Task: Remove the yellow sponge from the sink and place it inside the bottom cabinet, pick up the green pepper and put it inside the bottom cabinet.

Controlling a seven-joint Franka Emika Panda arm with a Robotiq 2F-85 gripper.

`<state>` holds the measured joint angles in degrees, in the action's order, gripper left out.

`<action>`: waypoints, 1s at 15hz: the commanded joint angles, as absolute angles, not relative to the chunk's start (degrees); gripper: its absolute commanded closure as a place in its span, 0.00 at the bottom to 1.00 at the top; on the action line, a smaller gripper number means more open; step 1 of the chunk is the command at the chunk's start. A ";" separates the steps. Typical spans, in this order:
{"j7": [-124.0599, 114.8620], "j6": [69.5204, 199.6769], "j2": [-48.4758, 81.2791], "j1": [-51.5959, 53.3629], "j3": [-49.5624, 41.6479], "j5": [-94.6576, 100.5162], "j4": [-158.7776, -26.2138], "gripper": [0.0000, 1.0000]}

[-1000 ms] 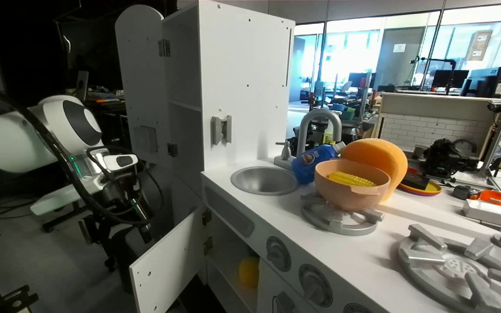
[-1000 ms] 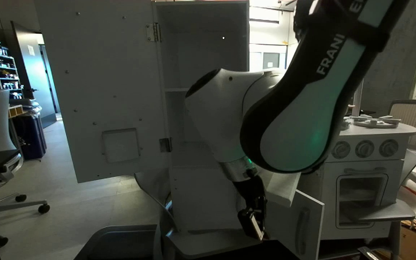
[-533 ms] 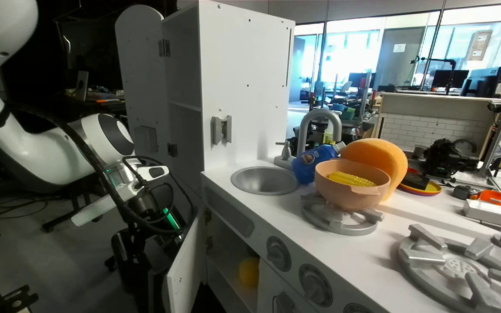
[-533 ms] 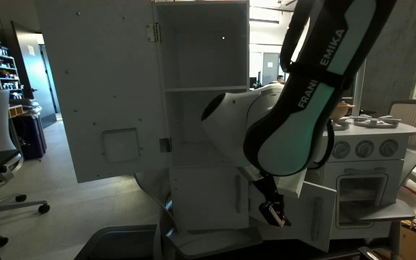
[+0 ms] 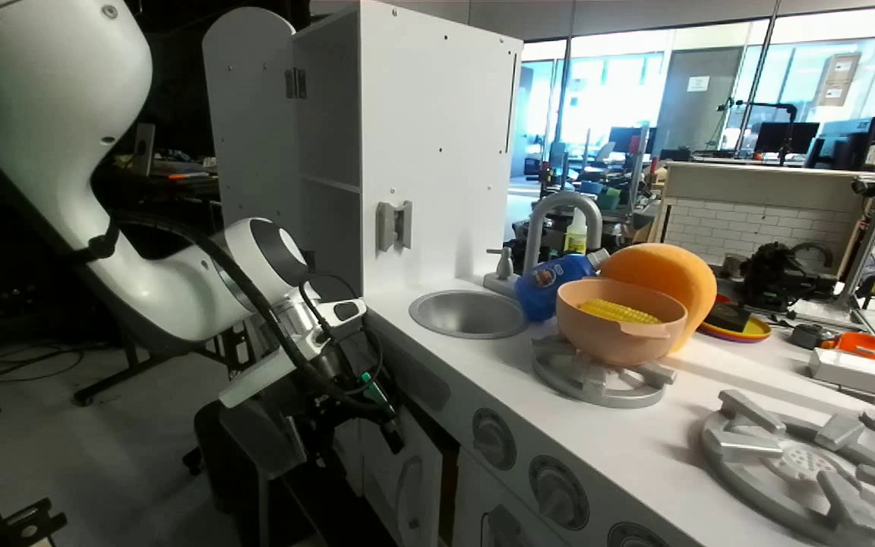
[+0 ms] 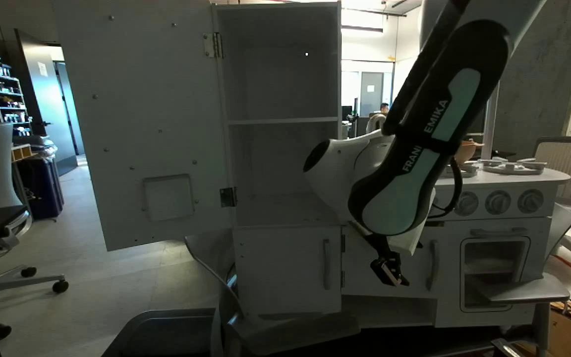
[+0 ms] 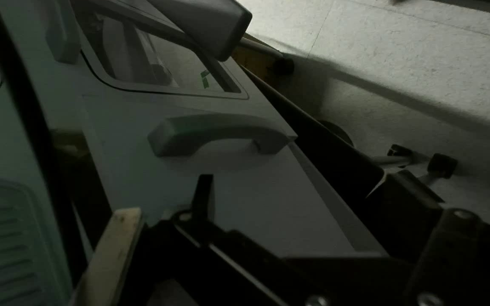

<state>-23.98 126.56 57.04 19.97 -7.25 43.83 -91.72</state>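
robotics lab, robot arm (image 6: 422,156), white play kitchen (image 5: 437,114), computer monitors (image 5: 772,138), concrete wall (image 6: 538,89)

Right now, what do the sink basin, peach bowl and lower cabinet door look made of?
Sink basin: satin silver-grey, soft sheen; metal or metallic plastic, can't tell.
Peach bowl: likely matte plastic; even colour, moulded-looking lip.
Lower cabinet door: probably painted board, dull finish; flat panel, straight edges.

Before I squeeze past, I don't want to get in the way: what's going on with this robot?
A robot arm has its gripper down at the bottom cabinet door, apparently pushing it shut. The door stood well open a second ago and is now only slightly ajar. I can't tell whether the gripper touches it. On the counter, yellow corn lies in a bowl set on a burner.
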 commanded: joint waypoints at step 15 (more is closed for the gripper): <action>-45.78 145.12 57.26 21.12 -14.23 68.96 -98.77 0.00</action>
<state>-37.91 139.10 58.62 20.61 -11.41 60.22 -94.71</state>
